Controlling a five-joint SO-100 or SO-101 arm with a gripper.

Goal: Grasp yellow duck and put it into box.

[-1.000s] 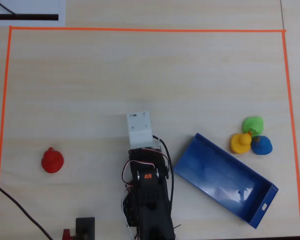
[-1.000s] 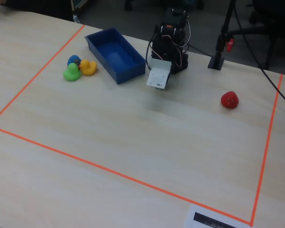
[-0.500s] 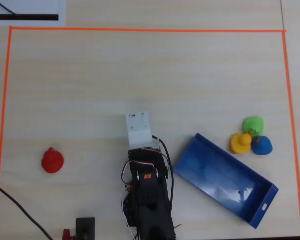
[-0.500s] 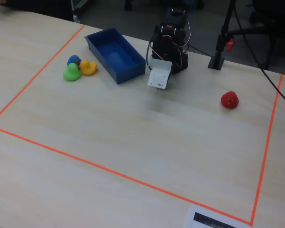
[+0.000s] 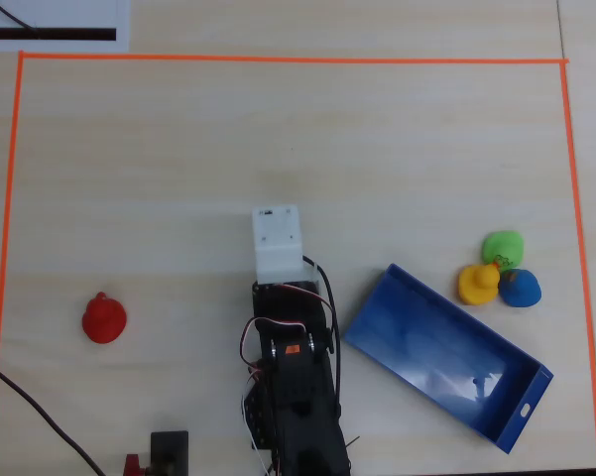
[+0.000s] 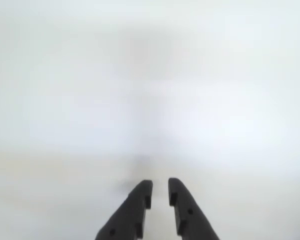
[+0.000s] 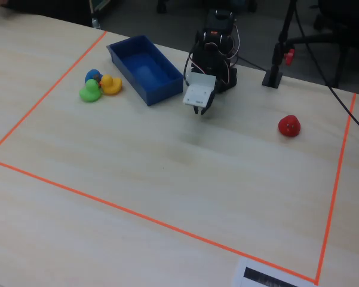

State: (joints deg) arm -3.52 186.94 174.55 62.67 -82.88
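Observation:
The yellow duck (image 5: pixel 477 284) sits on the table at the right, touching a green duck and a blue duck; it also shows in the fixed view (image 7: pixel 112 84). The blue box (image 5: pixel 426 337) lies empty and slanted just left of and below the ducks in the overhead view, and also shows in the fixed view (image 7: pixel 144 67). My gripper (image 7: pixel 200 110) hangs low over bare table near the arm's base, well apart from duck and box. In the wrist view the gripper (image 6: pixel 160 182) has its jaws nearly together with a narrow gap and holds nothing; only blurred table shows.
A green duck (image 5: pixel 503 246) and a blue duck (image 5: pixel 521 288) crowd the yellow one. A red toy (image 5: pixel 104 318) sits at the left. Orange tape (image 5: pixel 278 59) frames the work area. A black stand (image 7: pixel 273 75) and cables are behind the arm.

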